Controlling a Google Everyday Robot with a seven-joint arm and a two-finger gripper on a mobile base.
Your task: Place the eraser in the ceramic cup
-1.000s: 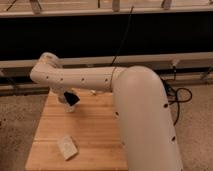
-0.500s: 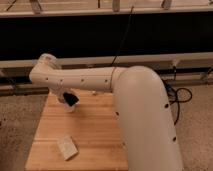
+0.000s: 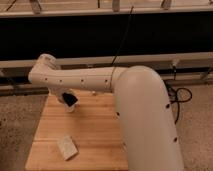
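Ceramic cup (image 3: 70,107): only a whitish sliver shows, at the far-left part of the wooden table (image 3: 95,130), directly under the gripper. Can't see its inside.

Gripper (image 3: 69,100): at the end of the white arm (image 3: 90,79), which reaches left across the table's far edge; it hangs right over the cup. There's a dark shape at its tip; can't tell if that's the eraser or gripper hardware. Eraser location: cannot tell.

Pale beige block (image 3: 67,147) lies flat near the near-left table edge, well apart from the cup.
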